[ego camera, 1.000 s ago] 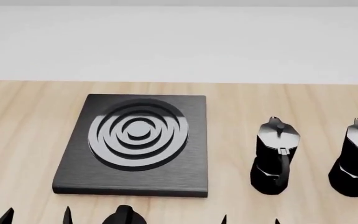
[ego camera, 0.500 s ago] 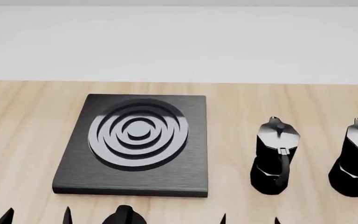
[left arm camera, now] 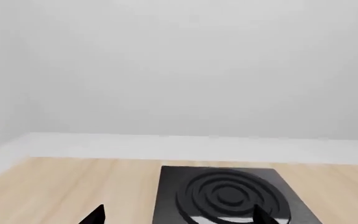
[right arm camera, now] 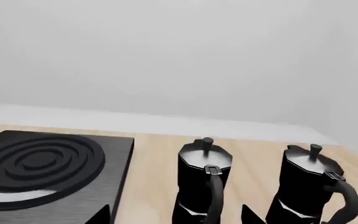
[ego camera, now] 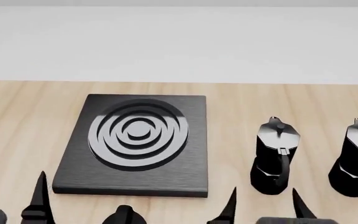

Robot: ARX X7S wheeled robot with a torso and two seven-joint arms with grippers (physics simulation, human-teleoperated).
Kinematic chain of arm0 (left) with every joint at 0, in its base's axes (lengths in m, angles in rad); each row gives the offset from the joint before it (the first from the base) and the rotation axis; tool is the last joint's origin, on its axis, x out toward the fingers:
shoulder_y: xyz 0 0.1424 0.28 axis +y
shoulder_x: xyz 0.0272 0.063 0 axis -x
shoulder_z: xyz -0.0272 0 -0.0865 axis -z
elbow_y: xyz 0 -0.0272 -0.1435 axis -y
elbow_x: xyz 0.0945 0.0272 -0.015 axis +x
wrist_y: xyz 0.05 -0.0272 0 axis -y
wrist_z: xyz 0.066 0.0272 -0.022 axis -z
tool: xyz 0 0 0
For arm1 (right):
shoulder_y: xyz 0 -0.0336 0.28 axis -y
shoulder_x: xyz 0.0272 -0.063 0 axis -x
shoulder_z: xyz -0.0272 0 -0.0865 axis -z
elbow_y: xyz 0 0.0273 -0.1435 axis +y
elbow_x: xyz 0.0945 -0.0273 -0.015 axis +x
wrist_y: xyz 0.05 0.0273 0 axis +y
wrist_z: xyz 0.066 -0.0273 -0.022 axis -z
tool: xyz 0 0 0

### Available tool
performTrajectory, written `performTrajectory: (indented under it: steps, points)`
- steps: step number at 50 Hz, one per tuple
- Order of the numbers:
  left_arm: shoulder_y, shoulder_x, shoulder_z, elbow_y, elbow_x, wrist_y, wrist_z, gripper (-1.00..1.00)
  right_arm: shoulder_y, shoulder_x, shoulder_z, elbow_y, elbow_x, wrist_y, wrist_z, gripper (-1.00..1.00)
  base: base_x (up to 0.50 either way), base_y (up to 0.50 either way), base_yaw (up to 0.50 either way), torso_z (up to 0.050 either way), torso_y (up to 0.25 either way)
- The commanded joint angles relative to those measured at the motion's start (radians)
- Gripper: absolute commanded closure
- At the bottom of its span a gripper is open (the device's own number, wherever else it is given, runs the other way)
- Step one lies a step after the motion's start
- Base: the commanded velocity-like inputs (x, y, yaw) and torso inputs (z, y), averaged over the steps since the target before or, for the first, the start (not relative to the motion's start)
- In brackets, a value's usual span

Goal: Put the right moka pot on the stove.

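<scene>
The right moka pot (ego camera: 356, 161), black and faceted with a glinting black lid, stands at the table's right edge of the head view. An identical pot (ego camera: 275, 156) stands to its left. Both show in the right wrist view: the right pot (right arm camera: 309, 186) and the other pot (right arm camera: 204, 179). The stove (ego camera: 135, 144), a black slab with a ringed burner, lies left of the pots. My right gripper (ego camera: 264, 205) is open and empty, on the near side of the left pot. My left gripper (ego camera: 11, 189) is open and empty, near the stove's front left corner.
A small black oval knob (ego camera: 124, 215) sits in front of the stove at the picture's lower edge. The wooden table (ego camera: 229, 102) ends at a pale wall behind. The left wrist view shows the stove (left arm camera: 229, 196) ahead between the open fingertips.
Both grippers have come further into the head view, so their fingertips show taller. The left gripper has also spread wider to the left. The pots and stove have not moved.
</scene>
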Motion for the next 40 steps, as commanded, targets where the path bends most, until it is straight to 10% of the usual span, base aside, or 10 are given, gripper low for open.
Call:
performTrajectory:
  steps: [1,9,17,40]
  points:
    - [-0.099,-0.106,-0.093,0.343,-0.183,-0.311,-0.114,-1.0,0.023,0.075,0.028,-0.266,0.05,0.23,0.043,-1.0,0.0,0.0,0.0,0.0,0.0]
    - [-0.263,-0.182,-0.21,0.492,-0.493,-0.495,-0.288,-1.0,0.064,0.095,0.029,-0.377,0.064,0.333,0.07,-1.0,0.0,0.0,0.0,0.0,0.0]
    - [-0.397,-0.413,0.038,0.493,-0.642,-0.29,-0.527,-1.0,0.073,0.097,0.063,-0.443,0.112,0.381,0.076,-1.0,0.0,0.0,0.0,0.0,0.0]
    - [-0.423,-0.471,0.123,0.481,-0.639,-0.207,-0.566,-1.0,0.077,0.102,0.059,-0.443,0.115,0.38,0.083,-1.0,0.0,0.0,0.0,0.0,0.0]
